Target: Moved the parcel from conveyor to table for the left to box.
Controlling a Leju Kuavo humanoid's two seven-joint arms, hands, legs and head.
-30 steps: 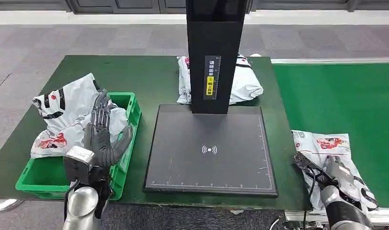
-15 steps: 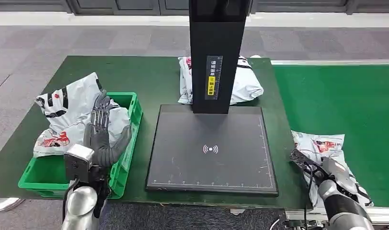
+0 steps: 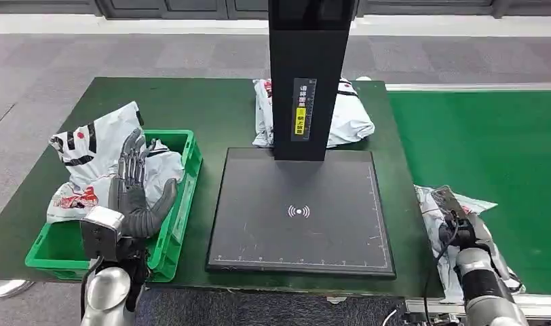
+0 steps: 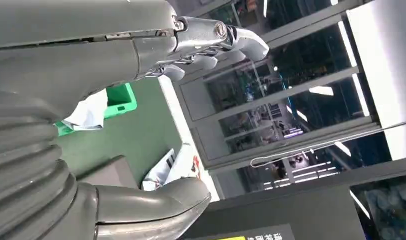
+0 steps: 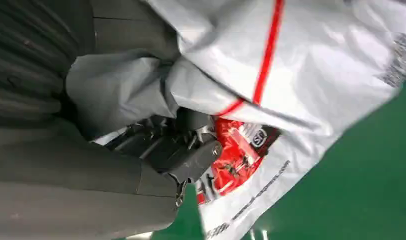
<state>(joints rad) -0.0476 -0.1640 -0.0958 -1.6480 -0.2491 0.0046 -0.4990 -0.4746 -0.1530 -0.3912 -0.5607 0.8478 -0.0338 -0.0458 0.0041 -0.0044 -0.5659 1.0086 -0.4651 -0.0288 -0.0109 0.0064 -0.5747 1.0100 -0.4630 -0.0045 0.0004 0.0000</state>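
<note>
Two green surfaces, table (image 3: 191, 109), conveyor (image 3: 490, 142), grey floor (image 3: 55, 61), left hand (image 3: 134, 197) fingers spread, right hand (image 3: 463, 227) gripping parcel (image 3: 439, 204)

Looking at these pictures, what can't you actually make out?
- Head view: the black scanner post hides the middle of the parcel behind it.
- Right wrist view: the parcel covers the right robot hand, so the grip is unclear.
- Head view: the parcel in the green crate has print too small to read.

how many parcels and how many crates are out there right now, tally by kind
Parcels: 3 (one at the green crate, one behind the black stand, one on the conveyor in the right hand)
Green crates: 1
Total: 4
</note>
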